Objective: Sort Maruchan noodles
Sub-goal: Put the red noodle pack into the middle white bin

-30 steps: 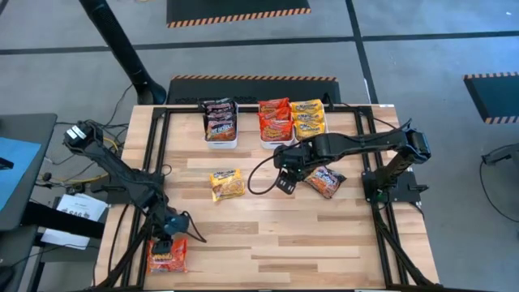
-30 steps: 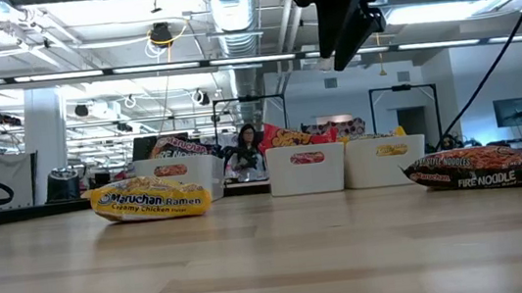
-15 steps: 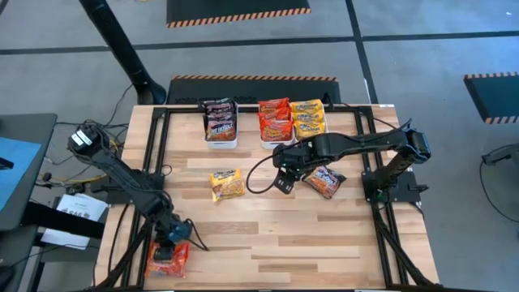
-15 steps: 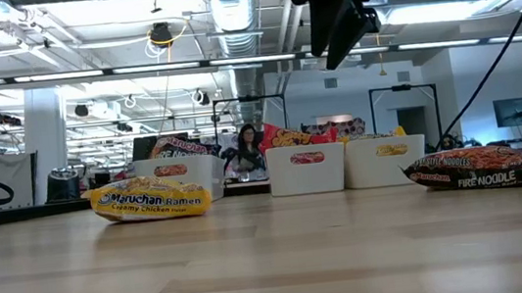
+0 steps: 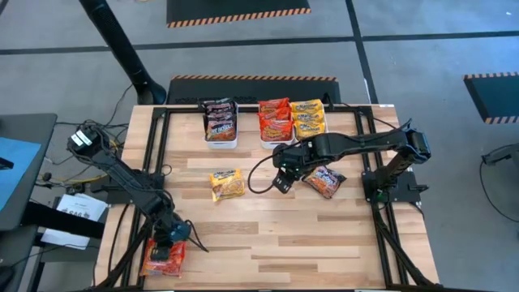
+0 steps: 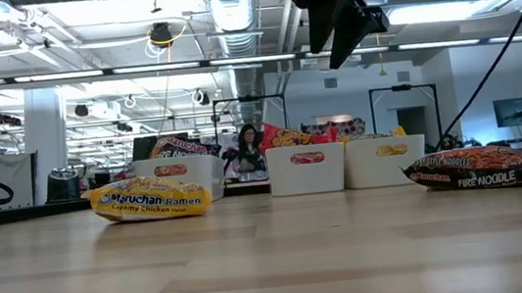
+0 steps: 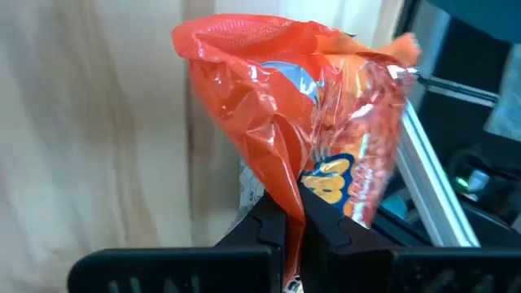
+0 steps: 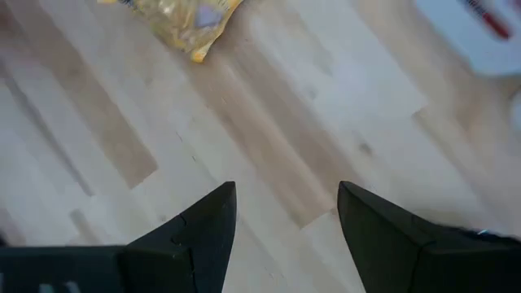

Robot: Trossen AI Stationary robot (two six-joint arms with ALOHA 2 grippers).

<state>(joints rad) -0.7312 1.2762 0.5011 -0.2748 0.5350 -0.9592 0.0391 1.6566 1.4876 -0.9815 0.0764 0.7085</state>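
High view, left gripper (image 5: pixel 168 241): at the table's near-left corner, over a red noodle packet (image 5: pixel 162 256).
High view, right gripper (image 5: pixel 281 180): mid-table, between the yellow packet (image 5: pixel 226 184) and the dark packet (image 5: pixel 324 180).
High view, bins (image 5: pixel 220 139): three at the far edge, filled with packets.
Low view: right gripper (image 6: pixel 334 22) hangs well above the wooden table (image 6: pixel 274 263).
Left wrist view: fingers (image 7: pixel 269 232) pinched together on the red noodle packet (image 7: pixel 301 122), which looks lifted, though that is unclear.
Right wrist view: fingers (image 8: pixel 203 228) spread wide, holding nothing.
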